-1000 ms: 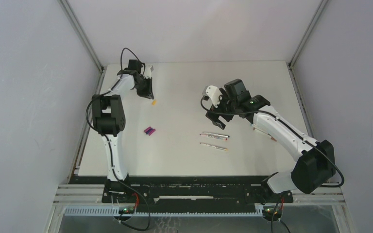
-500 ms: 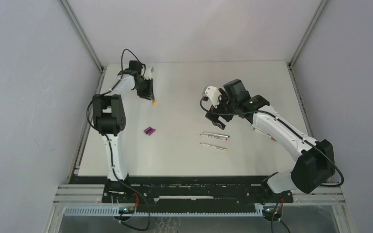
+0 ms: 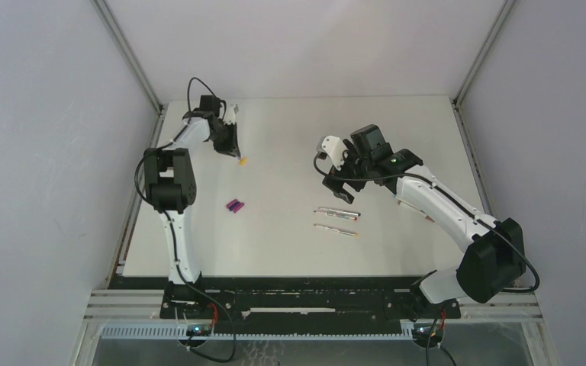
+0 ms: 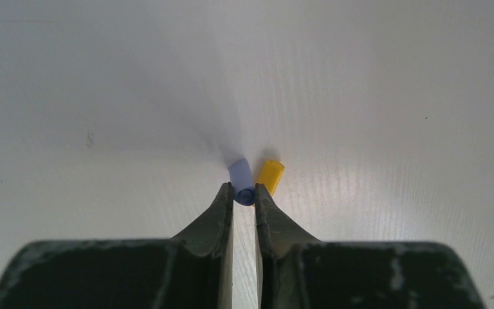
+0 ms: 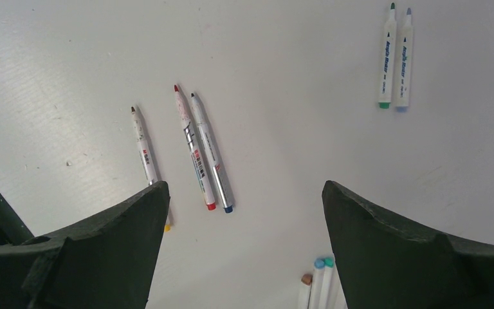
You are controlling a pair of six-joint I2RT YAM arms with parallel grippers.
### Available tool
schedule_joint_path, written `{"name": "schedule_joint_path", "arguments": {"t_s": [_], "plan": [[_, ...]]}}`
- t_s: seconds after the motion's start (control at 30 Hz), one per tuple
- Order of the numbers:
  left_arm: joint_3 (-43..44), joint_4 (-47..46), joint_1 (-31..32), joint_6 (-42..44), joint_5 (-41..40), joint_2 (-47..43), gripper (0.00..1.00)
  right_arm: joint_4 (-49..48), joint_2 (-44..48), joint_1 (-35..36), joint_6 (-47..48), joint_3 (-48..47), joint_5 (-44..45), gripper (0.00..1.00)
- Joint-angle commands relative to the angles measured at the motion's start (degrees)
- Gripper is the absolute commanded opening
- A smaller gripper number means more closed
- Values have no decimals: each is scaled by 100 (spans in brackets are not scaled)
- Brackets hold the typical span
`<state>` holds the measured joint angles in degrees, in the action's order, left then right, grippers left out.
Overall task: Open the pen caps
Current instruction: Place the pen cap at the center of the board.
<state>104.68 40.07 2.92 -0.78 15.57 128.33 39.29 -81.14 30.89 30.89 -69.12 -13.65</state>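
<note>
left hand [image 4: 244, 193] shifted, pinching blue cap [image 4: 240, 172]

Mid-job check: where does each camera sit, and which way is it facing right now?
Top external: above and behind the arm bases, looking down on the table; both arms show.
Left wrist: looking down past the left gripper at a blue cap and a yellow cap.
Right wrist: looking down through the open right gripper at uncapped pens.
Shared: top and left wrist both show the yellow cap; top and right wrist, the pens.
</note>
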Motion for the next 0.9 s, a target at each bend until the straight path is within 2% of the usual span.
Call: {"name": "schedule_joint_path", "arguments": {"t_s": [0.0,0.23,0.43,0.57,0.87], "plan": [[-88,-156,-82,-98,98,-366,11,-79,6,53,52,-22,-47,87],[-125,-154,-178,-231,405,-334,5,-71,-20,56,56,-22,-37,87],[-256,-212,-349,-444,611,-354,15,-62,-32,57,66,-18,-30,87],[-308,-267,-451,-588,754,-330,17,-62,-42,68,73,-22,-24,87],[-398,-340,-538,-758,607,-374,30,-53,-107,101,83,-22,32,87]]}}
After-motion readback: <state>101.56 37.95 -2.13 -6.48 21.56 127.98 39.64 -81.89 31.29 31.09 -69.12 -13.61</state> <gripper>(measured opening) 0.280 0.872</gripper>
